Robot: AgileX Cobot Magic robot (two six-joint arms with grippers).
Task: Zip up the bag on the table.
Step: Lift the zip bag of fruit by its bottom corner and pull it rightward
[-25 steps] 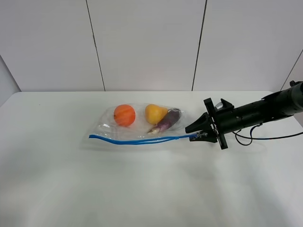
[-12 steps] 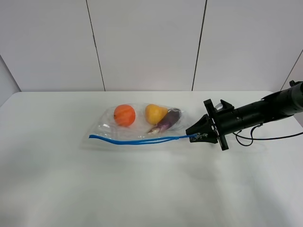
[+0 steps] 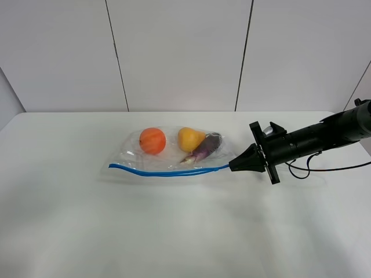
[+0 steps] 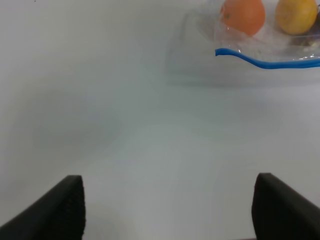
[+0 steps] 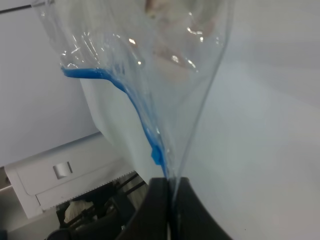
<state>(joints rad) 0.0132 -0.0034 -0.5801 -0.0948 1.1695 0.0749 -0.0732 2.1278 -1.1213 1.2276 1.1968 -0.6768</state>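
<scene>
The big white table [image 3: 174,231] is holding the clear crinkly plastic bag [image 3: 171,157], lying toward its far side. The black right gripper [image 3: 233,167] is pinching the bag's corner by the thin blue zip strip [image 3: 168,172]. The black left gripper [image 4: 169,210] is hanging above the table, fingers spread wide.

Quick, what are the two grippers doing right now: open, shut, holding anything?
Left gripper: open, holding nothing.
Right gripper: shut on the end of the bag, at its zip strip.
</scene>
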